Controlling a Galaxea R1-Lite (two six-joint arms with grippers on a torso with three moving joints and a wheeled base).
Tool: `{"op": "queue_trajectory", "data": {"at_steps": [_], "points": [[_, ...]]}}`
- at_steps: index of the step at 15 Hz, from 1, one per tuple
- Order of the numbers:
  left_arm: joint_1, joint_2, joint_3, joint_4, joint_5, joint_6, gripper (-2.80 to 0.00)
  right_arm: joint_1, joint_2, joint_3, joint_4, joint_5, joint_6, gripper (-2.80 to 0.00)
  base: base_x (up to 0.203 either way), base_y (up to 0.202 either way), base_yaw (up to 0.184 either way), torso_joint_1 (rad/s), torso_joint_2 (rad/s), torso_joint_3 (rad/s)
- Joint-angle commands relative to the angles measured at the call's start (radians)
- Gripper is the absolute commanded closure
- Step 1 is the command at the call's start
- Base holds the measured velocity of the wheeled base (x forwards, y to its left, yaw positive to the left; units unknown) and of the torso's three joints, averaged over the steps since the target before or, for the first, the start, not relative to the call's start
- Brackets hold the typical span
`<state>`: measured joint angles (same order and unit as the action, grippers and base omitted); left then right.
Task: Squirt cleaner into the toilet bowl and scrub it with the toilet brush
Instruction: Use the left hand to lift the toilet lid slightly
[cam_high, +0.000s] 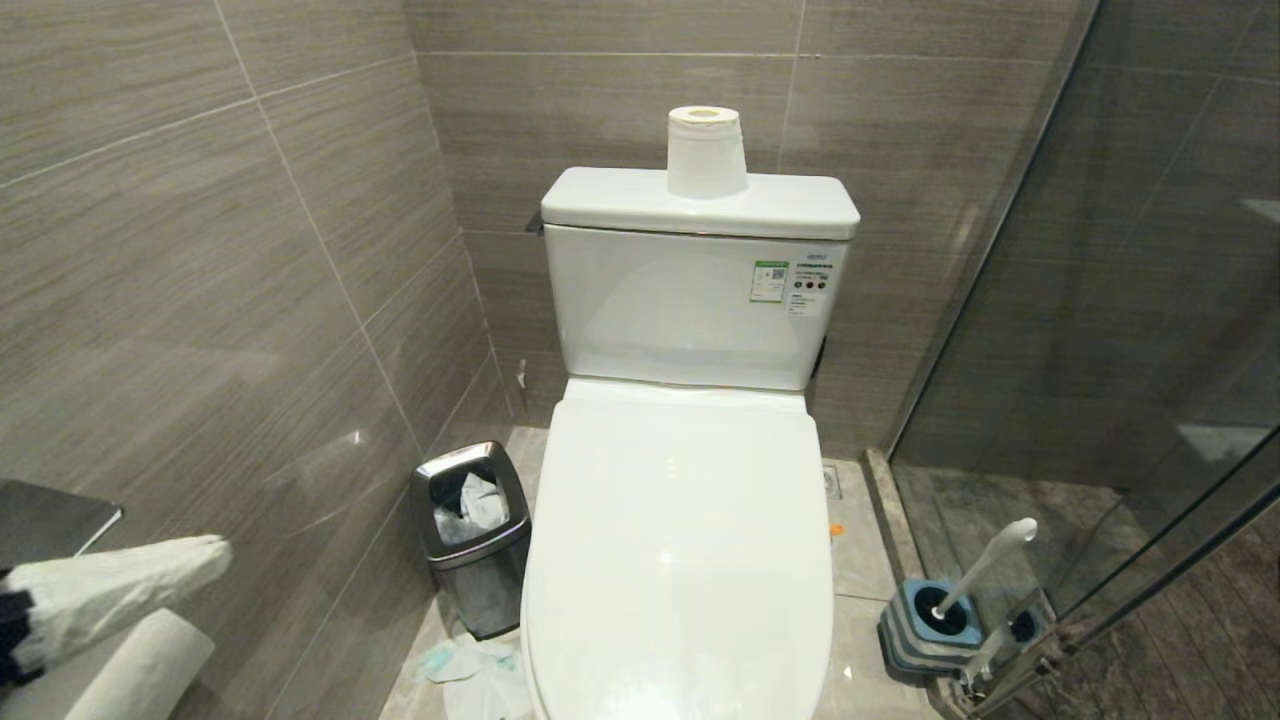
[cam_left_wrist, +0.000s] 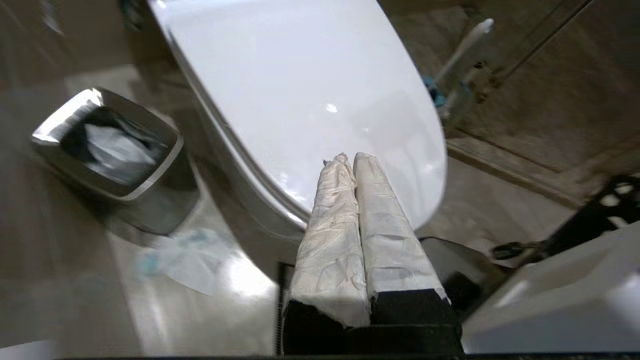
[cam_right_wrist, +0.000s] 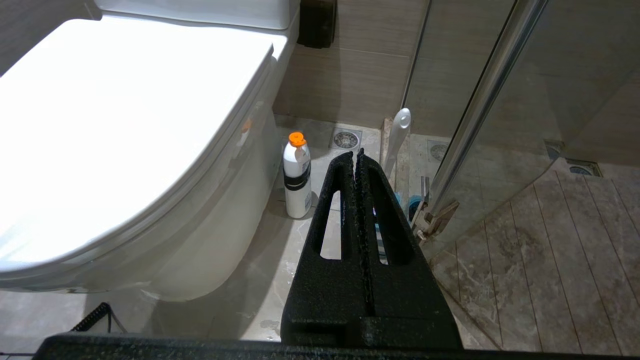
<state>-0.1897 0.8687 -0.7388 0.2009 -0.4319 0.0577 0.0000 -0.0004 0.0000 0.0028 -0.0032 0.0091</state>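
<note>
We see the steel waste bin (cam_high: 472, 535) at 9 o'clock of the toilet bowl (cam_high: 680, 560), stuffed with crumpled paper. The toilet brush (cam_high: 985, 562) leans in its grey-and-blue holder (cam_high: 925, 625) at 3 o'clock, on the tiled floor (cam_high: 860, 560). Our left gripper (cam_left_wrist: 348, 159) and right gripper (cam_right_wrist: 354, 156) have fingers pressed together, holding nothing. 1 paper roll (cam_high: 706, 152) tops the tank (cam_high: 700, 205).

lid (cam_high: 680, 540) down | toilet brush (cam_high: 975, 570) in holder, right | left end effector (cam_high: 205, 555) low left
</note>
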Motion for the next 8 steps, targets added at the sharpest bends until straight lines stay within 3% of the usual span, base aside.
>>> {"op": "queue_trajectory", "data": {"at_steps": [1,4,7,8], "points": [[-0.067,0.155,-0.082,0.052,-0.001,-0.138,0.0,0.0,-0.001,0.002,0.0,0.0,0.0,0.0,0.0,0.0,0.0,0.0,0.0,0.0],[-0.117,0.216,-0.096,0.17,-0.007,-0.228,0.0,0.0,0.0,0.002,0.0,0.0,0.0,0.0,0.0,0.0,0.0,0.0,0.0,0.0],[-0.174,0.264,-0.047,0.14,-0.004,-0.376,0.0,0.0,0.0,0.002,0.0,0.0,0.0,0.0,0.0,0.0,0.0,0.0,0.0,0.0],[-0.176,0.285,-0.018,0.088,-0.004,-0.393,0.0,0.0,0.0,0.002,0.0,0.0,0.0,0.0,0.0,0.0,0.0,0.0,0.0,0.0]]}}
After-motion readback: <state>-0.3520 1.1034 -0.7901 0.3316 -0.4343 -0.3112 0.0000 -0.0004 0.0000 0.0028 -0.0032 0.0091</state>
